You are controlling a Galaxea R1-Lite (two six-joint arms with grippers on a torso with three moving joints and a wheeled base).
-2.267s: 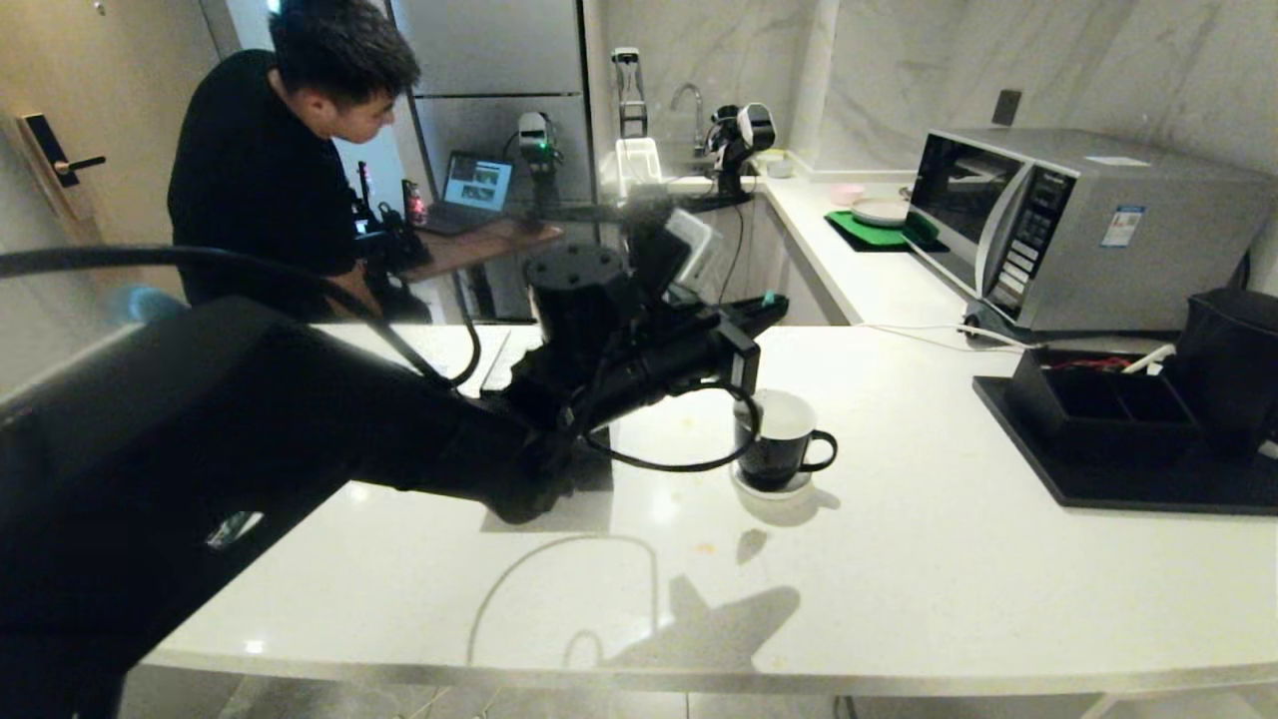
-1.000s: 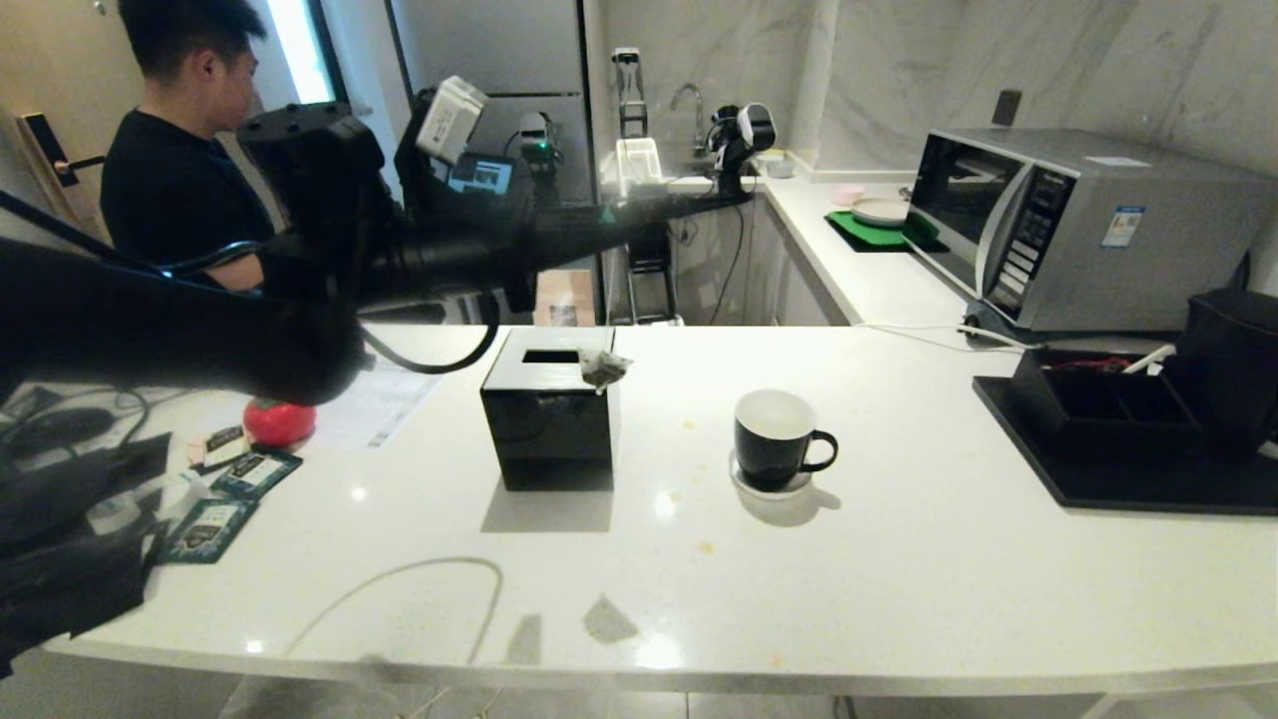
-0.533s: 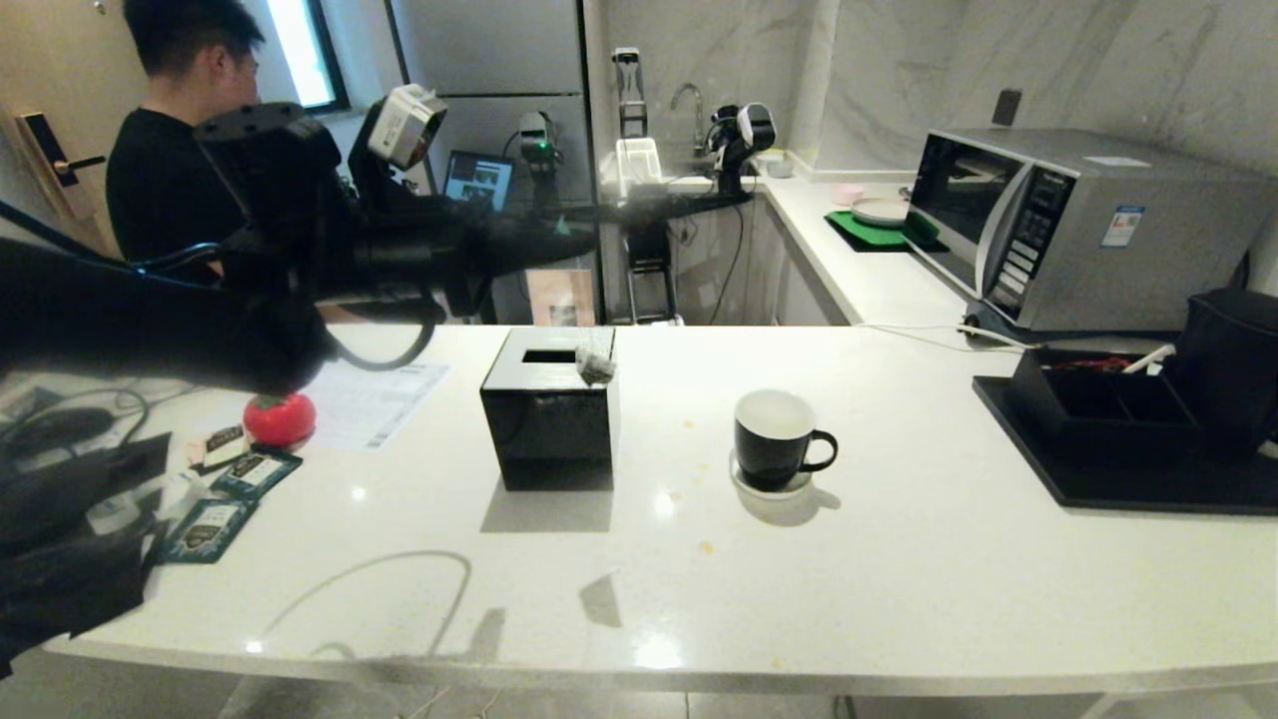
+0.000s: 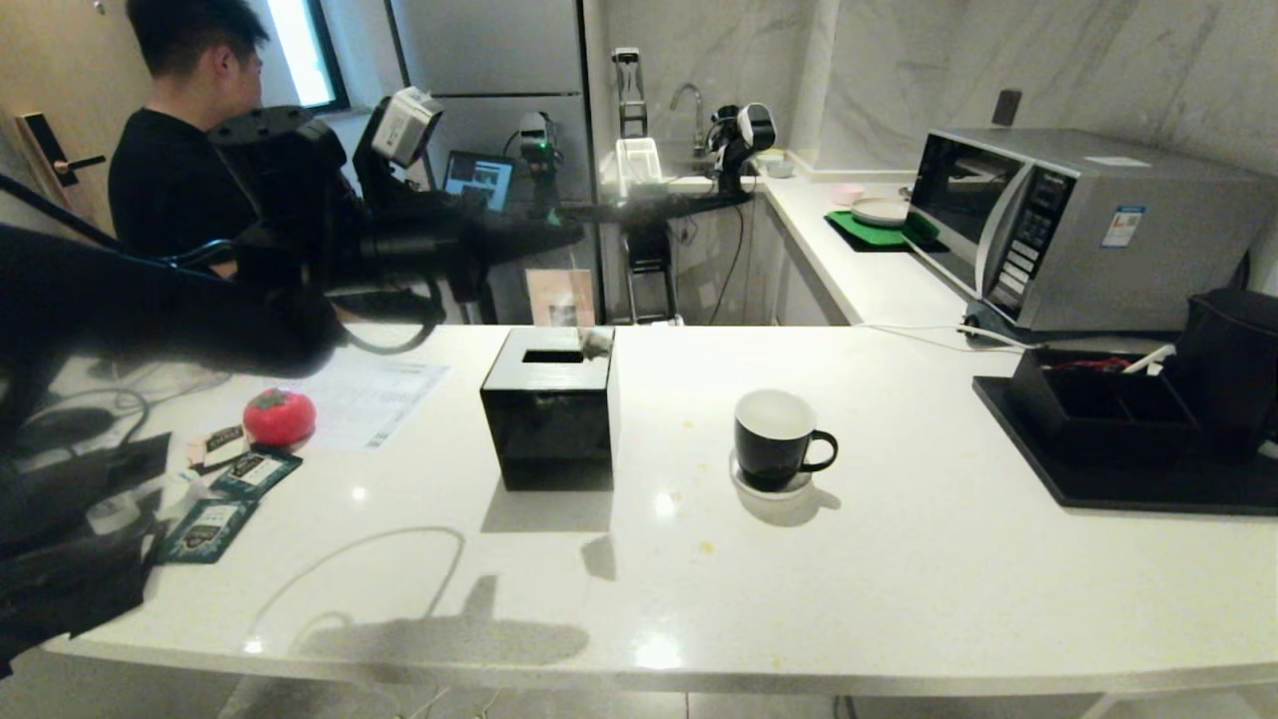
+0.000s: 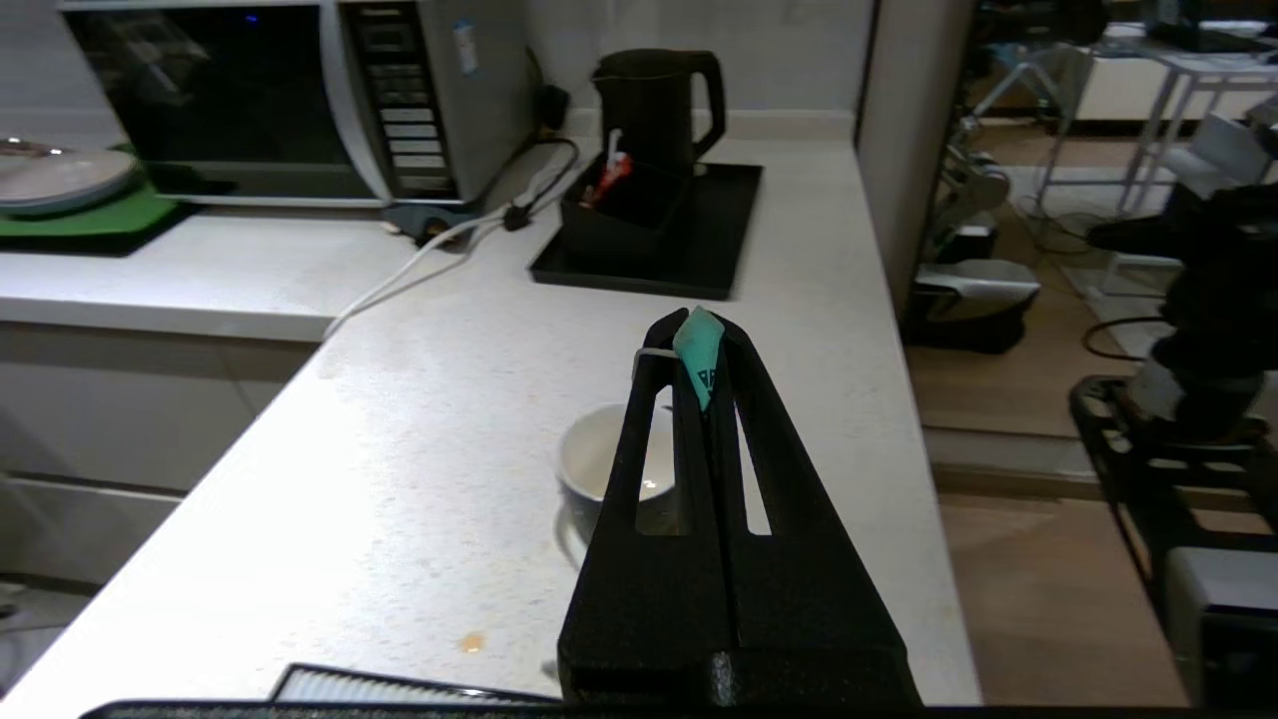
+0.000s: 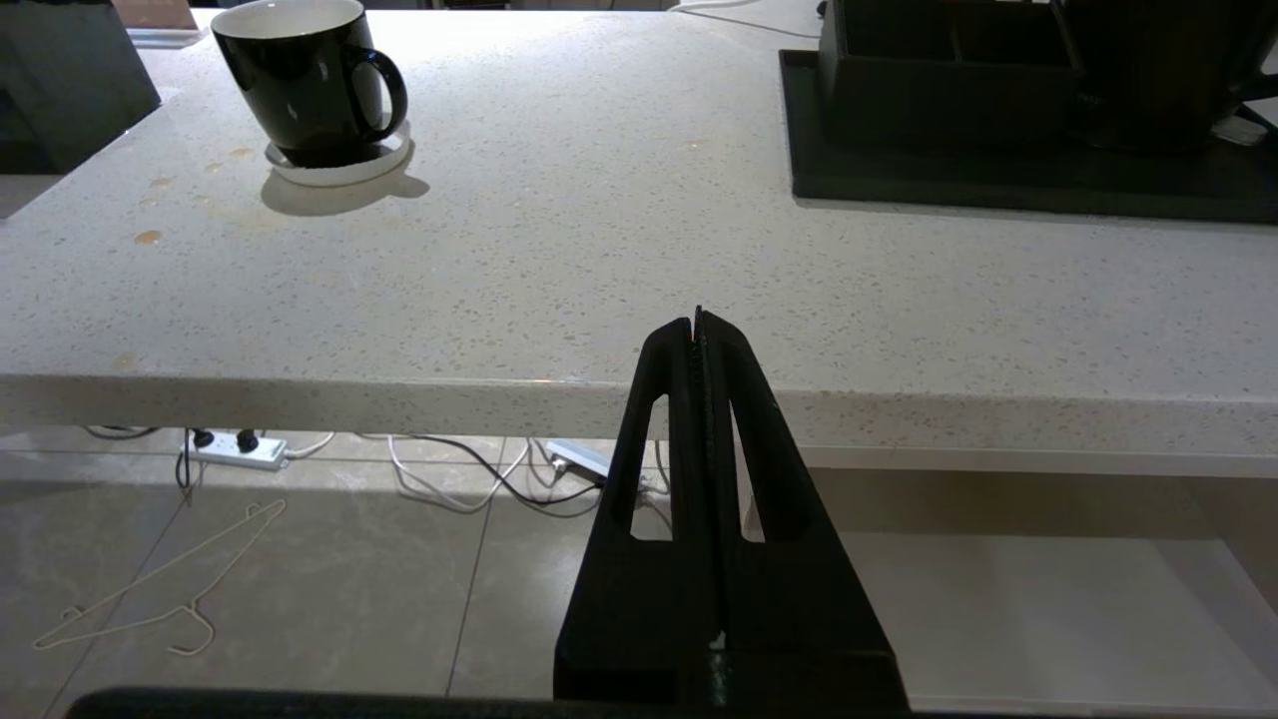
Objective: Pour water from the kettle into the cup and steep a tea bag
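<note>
- head view: left arm reaches across from the left w/ the left gripper (image 4: pixel 571 234) high over the far edge of the counter (image 4: pixel 899 579), above the black box (image 4: pixel 547 419) w/ the slotted top
- tea bag (image 4: pixel 597 342) shows as a small pale pouch right at the box's top far corner; can't tell if it touches the box or hangs just clear. string only faintly visible here
- cup (image 4: pixel 777 439) upright on a pale saucer (image 4: pixel 769 487), well apart from the box, towards the robot's right; looks empty
- kettle (image 4: pixel 1233 369) at the far right on a black tray (image 4: pixel 1098 489). a person (image 4: pixel 170 180) stands behind the arm
- left wrist view: left gripper (image 5: pixel 699 335) pinched together on a teal tag (image 5: pixel 703 361) at the very tips, a bit of white string (image 5: pixel 649 354) beside it. cup (image 5: pixel 599 467) lies beyond the fingers, partly hidden by them; kettle (image 5: pixel 654 105) further off by the microwave (image 5: pixel 250 90). the bag itself isn't in this view
- right wrist view: right gripper (image 6: pixel 699 325) closed on nothing, parked low in front of the counter edge; cup (image 6: pixel 300 80) and tray (image 6: pixel 998 180) up on top
- handling, my guess: bag is v. light and limp, prob. swings on its string, so hold by the tag as now and move slow so it settles before lowering into the cup
- cup is glossy and breakable, no need to grab it
- kettle is bulky, heavier if full; take it by the handle, firm grip, tilt gently
</note>
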